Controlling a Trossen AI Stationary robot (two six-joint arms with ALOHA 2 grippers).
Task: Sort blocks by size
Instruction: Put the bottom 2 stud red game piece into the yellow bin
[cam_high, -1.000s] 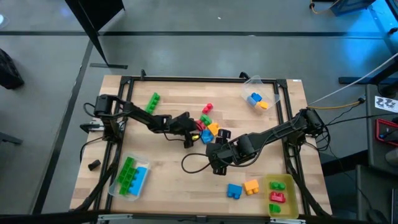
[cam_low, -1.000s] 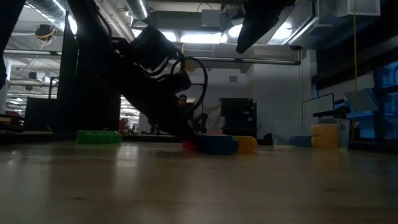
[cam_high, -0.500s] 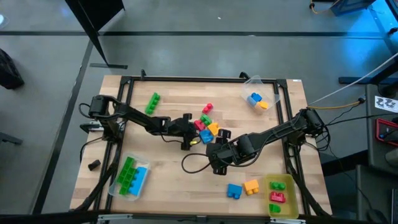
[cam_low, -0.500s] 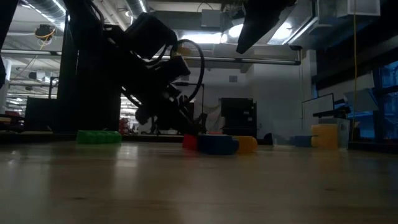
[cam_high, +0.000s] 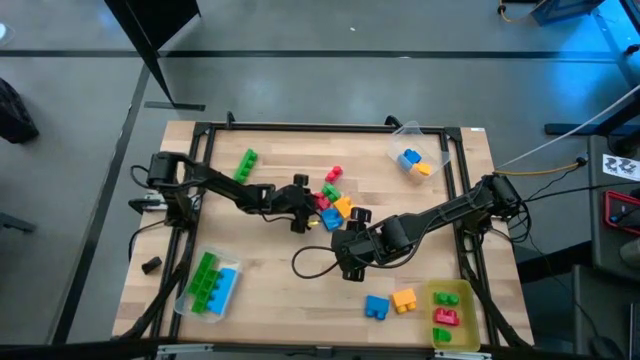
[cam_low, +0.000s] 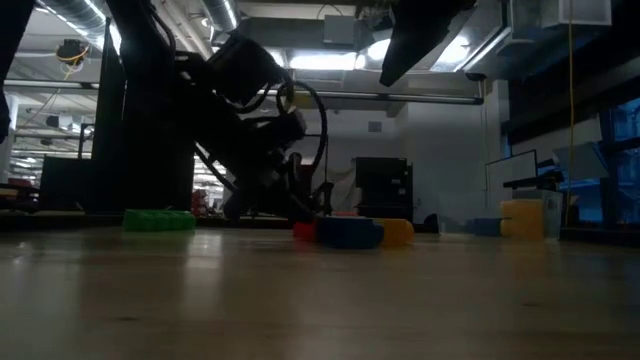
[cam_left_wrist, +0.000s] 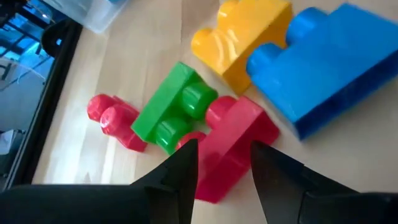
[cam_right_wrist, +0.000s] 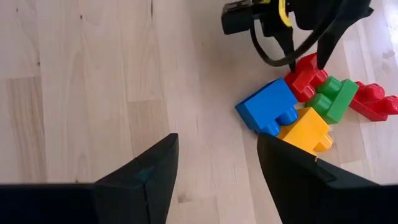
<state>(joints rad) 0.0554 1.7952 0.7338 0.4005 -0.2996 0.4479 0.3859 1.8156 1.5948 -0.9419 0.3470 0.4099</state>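
The red block (cam_left_wrist: 233, 146) sits right between the two fingers of your left claw (cam_left_wrist: 224, 165), down on the table in the middle pile. The fingers are part way open, one on each side of it, and they do not look like they have hold of it yet, though you cannot be sure from here. Touching the red block on its far side is a green block (cam_left_wrist: 171, 112). Past the fingertips lie a yellow block (cam_left_wrist: 239, 34) and a big blue block (cam_left_wrist: 329, 65), both very close. A second red block (cam_left_wrist: 115, 121) lies off to one side, beyond the green one. So go slow. Keep the claw low and straight over the red block, then squeeze until it is snug. Try not to catch the green one too, or both may come up or slip out. Lift straight up so the pile does not scatter. I think this red one is a small block, so it should go with the other small ones. Your right claw (cam_right_wrist: 214, 177) waits near the pile, on the other side of it, open and holding nothing.
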